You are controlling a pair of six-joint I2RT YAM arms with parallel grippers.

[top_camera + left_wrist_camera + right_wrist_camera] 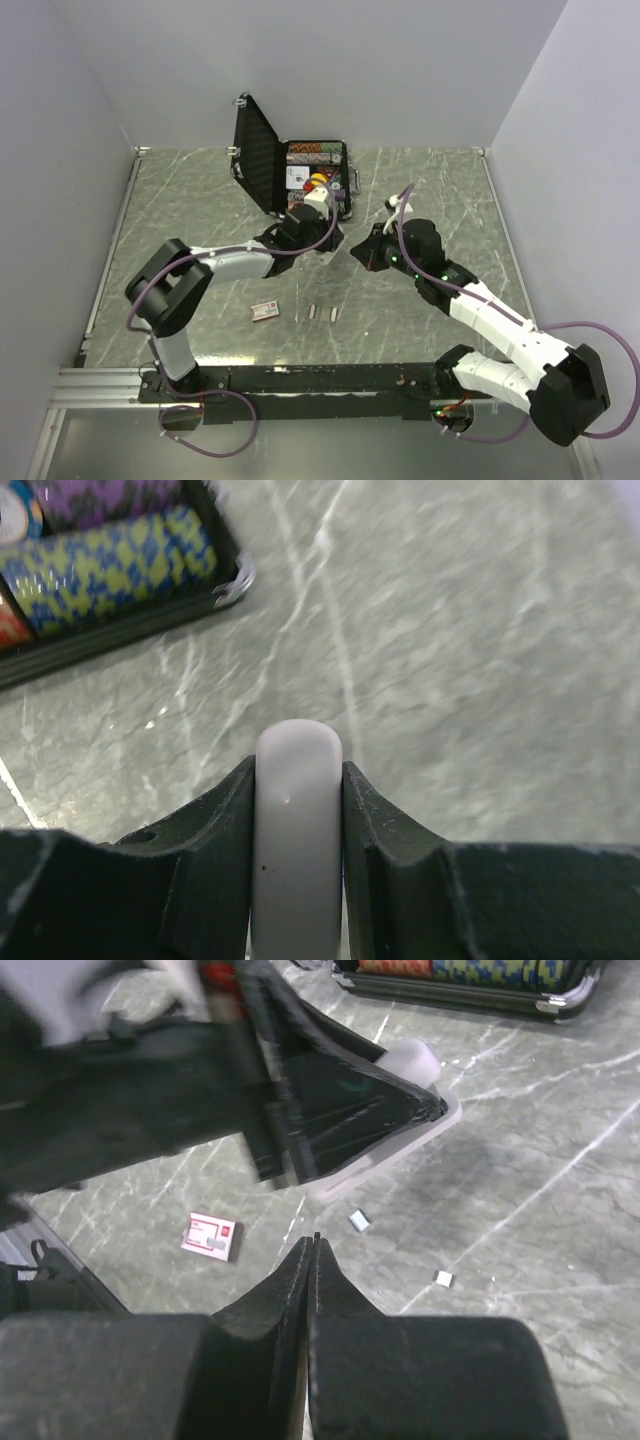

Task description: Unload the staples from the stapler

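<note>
Stapler [298, 860] in left gripper [298, 768] is seen pale grey-white; fingers [215, 830] black. Table [430, 320] is marbled grey-green, veined white. Ahead of right gripper [312, 1243]: staples [359, 1221] silvery, box [211, 1237] red-and-white. Case [100, 635] black, contents [110, 565] patterned blue-yellow, purple.

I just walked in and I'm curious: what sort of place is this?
Probably a robot testing booth: a left arm and right arm bolted to a rail, blank white walls boxing in a marble-look table.

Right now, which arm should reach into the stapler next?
Probably right: the right gripper is shut and empty, pointing toward the stapler, while the left gripper is busy clamping it.
</note>
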